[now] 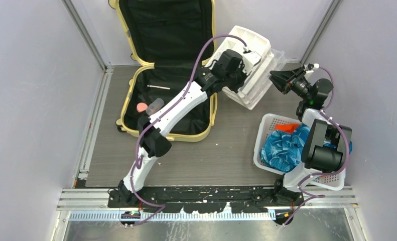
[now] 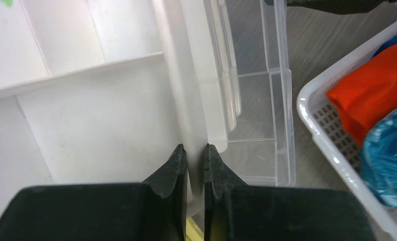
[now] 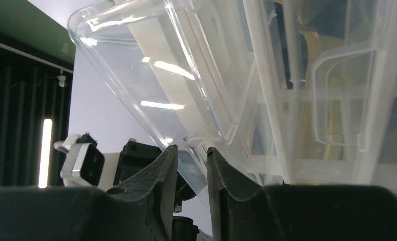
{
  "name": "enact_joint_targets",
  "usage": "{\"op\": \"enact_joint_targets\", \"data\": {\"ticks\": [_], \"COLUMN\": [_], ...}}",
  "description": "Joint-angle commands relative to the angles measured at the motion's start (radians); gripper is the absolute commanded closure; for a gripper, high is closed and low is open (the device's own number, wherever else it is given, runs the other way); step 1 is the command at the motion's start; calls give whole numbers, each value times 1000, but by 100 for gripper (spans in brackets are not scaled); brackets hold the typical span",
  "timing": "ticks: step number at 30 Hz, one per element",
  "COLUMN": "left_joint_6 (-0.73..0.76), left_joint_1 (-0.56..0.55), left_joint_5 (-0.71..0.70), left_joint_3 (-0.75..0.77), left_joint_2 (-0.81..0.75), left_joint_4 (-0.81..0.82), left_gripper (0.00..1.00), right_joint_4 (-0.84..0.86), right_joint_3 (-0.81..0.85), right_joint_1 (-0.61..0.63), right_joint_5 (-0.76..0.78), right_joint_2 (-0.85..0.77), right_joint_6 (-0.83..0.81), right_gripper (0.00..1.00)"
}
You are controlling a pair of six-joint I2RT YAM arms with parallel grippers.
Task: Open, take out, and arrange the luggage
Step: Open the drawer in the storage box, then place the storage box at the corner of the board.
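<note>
The pale yellow suitcase (image 1: 186, 137) lies open on the table, its lid (image 1: 166, 25) standing against the back wall and its black lining showing. A pink item (image 1: 142, 107), a clear tube (image 1: 156, 104) and a thin white stick (image 1: 158, 87) lie in the lower shell. My left gripper (image 1: 241, 63) reaches over the suitcase and is shut on a wall of the white drawer bin (image 1: 254, 50), as the left wrist view (image 2: 193, 148) shows. My right gripper (image 1: 272, 76) is at the bin's right side, partly open around a clear plastic drawer edge (image 3: 226, 75) that runs between its fingertips (image 3: 191, 149).
The bin (image 2: 101, 115) is tilted, to the right of the suitcase. A white perforated basket (image 1: 266, 125) with blue cloth (image 1: 284, 145) and orange cloth (image 2: 377, 90) stands at the right by my right arm. Grey walls enclose the table on three sides.
</note>
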Motion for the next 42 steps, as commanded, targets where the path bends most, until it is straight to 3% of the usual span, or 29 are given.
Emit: {"op": "enact_joint_targets", "data": {"ticks": [1, 12, 25, 30, 36, 42], "left_joint_6": [243, 266, 202, 176, 148, 135], "left_joint_1": [-82, -99, -86, -86, -85, -85], "left_joint_5": [-97, -77, -55, -57, -44, -41], "left_joint_3": [69, 80, 97, 97, 104, 105], "left_joint_2": [8, 50, 99, 105, 111, 116], "left_joint_4": [10, 4, 92, 126, 166, 174], "left_gripper": [100, 100, 100, 94, 90, 89], "right_joint_4": [155, 191, -80, -284, -791, -860], "right_joint_3": [-31, -124, -178, -180, -100, -90], "right_joint_1": [12, -26, -112, -145, -173, -206], "right_joint_5": [-16, -8, -23, -35, 17, 13], "right_joint_2": [-21, -27, -119, -215, -300, -306], "right_joint_6": [-23, -57, -298, -453, -829, -892], "right_gripper": [67, 66, 62, 60, 51, 41]}}
